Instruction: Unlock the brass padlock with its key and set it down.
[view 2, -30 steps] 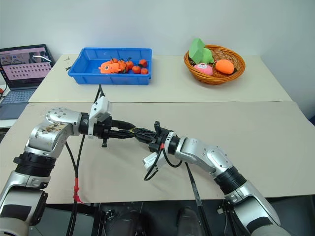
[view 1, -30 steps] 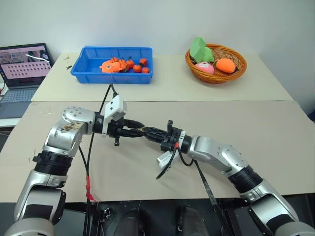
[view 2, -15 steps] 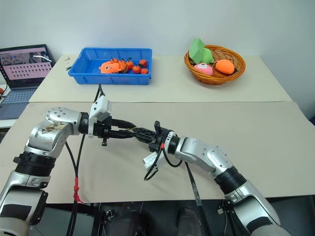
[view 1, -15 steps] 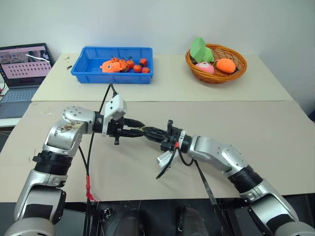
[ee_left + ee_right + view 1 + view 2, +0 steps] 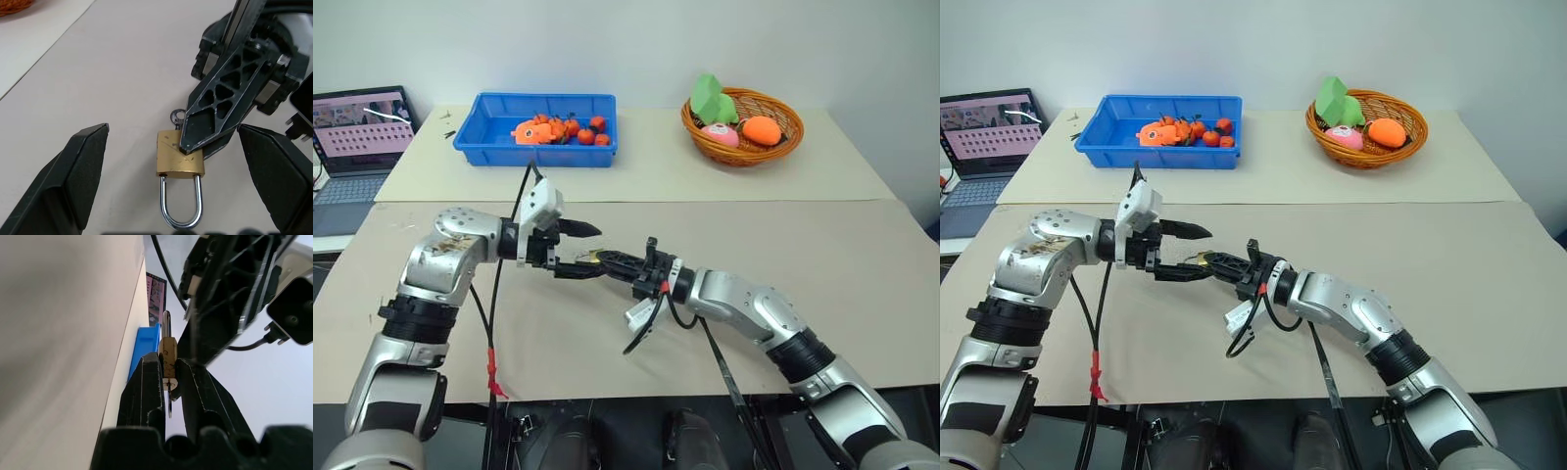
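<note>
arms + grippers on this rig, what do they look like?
Silver-grey arm shells with black joints; the left arm is scuffed brown. Left gripper and right gripper have black fingers, the right's truss-patterned. White wrist camera blocks, loose black cables, red tape.

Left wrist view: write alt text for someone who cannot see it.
A small brass padlock with a silver U-shaped shackle is pinched at its body by the right gripper above a beige tabletop. The left gripper is open, its black fingers spread to either side of the padlock without touching it.

Left claw (image 5: 585, 249) now spread wide off the brass padlock (image 5: 179, 154).
</note>
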Tool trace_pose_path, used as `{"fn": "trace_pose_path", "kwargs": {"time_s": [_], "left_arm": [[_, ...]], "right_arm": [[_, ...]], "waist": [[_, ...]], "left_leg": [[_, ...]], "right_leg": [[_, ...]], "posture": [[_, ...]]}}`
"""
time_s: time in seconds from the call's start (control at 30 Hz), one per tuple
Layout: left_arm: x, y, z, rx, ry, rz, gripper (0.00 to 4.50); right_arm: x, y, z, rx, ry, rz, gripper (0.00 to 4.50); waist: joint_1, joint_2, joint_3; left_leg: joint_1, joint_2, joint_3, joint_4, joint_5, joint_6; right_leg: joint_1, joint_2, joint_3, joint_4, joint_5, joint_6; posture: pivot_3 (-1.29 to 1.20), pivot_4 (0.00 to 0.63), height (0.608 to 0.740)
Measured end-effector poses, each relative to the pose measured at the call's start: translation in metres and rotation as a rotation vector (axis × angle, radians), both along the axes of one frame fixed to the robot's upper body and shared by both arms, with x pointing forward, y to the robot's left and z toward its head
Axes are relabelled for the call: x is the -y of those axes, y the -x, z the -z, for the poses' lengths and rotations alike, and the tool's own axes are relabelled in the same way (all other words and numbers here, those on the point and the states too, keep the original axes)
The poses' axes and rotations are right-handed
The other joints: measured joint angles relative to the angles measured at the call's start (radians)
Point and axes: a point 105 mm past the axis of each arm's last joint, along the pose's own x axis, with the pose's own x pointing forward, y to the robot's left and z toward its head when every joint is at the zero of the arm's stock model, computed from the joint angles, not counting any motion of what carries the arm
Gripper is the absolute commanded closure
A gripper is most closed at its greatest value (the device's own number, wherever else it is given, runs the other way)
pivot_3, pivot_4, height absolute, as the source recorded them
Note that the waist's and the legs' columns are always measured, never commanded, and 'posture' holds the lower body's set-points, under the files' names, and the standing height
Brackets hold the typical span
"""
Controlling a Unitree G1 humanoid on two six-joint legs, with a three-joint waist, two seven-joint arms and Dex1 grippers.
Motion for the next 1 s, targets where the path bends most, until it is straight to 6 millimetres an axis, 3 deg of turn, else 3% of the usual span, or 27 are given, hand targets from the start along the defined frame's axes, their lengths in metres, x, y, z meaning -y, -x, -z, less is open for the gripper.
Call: {"fn": "trace_pose_path", "kwargs": {"time_s": [0.13,0.27,0.37,0.47,0.57,0.63,0.67,0.73,1.0], "left_arm": [[-0.027,-0.011,-0.031,-0.094,0.146,-0.108,0.02],[-0.049,-0.004,-0.028,-0.296,0.219,-0.115,0.02],[-0.067,-0.012,-0.008,-0.383,0.234,-0.217,0.66],[-0.074,-0.011,0.021,-0.462,0.202,-0.279,1.8],[-0.068,-0.005,0.046,-0.557,0.217,-0.267,2.93],[-0.06,-0.004,0.05,-0.6,0.243,-0.249,3.51],[-0.056,-0.005,0.05,-0.63,0.268,-0.244,4.05],[-0.048,-0.008,0.049,-0.684,0.326,-0.233,4.44],[-0.028,-0.013,0.045,-0.92,0.538,-0.176,4.44]], "right_arm": [[0.011,-0.006,-0.004,0.015,0.002,0.04,4.39],[0.024,-0.015,-0.01,0.03,-0.006,0.097,4.39],[0.029,-0.019,-0.017,0.037,-0.038,0.128,4.39],[0.029,-0.018,-0.024,0.051,-0.056,0.135,4.39],[0.03,-0.016,-0.033,0.066,-0.071,0.14,4.39],[0.027,-0.011,-0.038,0.08,-0.073,0.125,4.39],[0.025,-0.007,-0.039,0.085,-0.073,0.115,4.39],[0.023,-0.001,-0.036,0.077,-0.069,0.103,4.39],[0.016,0.008,-0.027,0.045,-0.073,0.08,4.39]], "waist": [[-0.002,0.0,0.0],[-0.006,0.0,0.0],[-0.003,0.0,0.0],[-0.003,0.0,0.0],[0.001,0.0,0.0],[0.003,-0.001,0.001],[0.004,-0.001,0.001],[0.005,-0.001,0.001],[-0.007,-0.001,0.001]], "left_leg": [[0.0,0.0,0.0,0.0,0.0,0.0],[0.0,0.0,0.0,-0.001,0.0,0.0],[0.001,0.0,0.0,-0.001,0.0,0.0],[0.0,0.0,0.0,0.0,0.0,0.0],[-0.001,0.0,0.0,0.0,0.0,0.0],[-0.001,0.0,-0.001,0.0,0.0,0.0],[-0.001,-0.001,-0.001,0.0,0.0,0.0],[-0.001,0.0,-0.001,0.0,0.0,0.0],[0.0,0.0,-0.001,0.001,0.0,0.0]], "right_leg": [[0.0,0.0,0.0,0.0,-0.003,0.006],[0.0,0.0,0.0,0.006,-0.004,0.005],[0.0,0.0,0.0,0.006,-0.004,0.005],[0.0,0.0,0.0,0.006,-0.004,0.005],[0.0,0.0,-0.001,0.006,-0.001,0.001],[0.0,0.0,-0.001,0.006,-0.001,0.001],[0.0,0.0,-0.001,0.006,-0.002,0.002],[0.001,0.0,-0.001,0.006,-0.003,0.004],[0.0,0.0,0.0,0.008,-0.004,0.005]], "posture": [[0.0,0.15,0.684],[0.0,0.15,0.684],[0.0,0.15,0.684],[0.0,0.15,0.684],[0.0,0.15,0.684],[0.0,0.15,0.684],[0.0,0.15,0.684],[0.0,0.15,0.684],[0.0,0.15,0.684]]}}
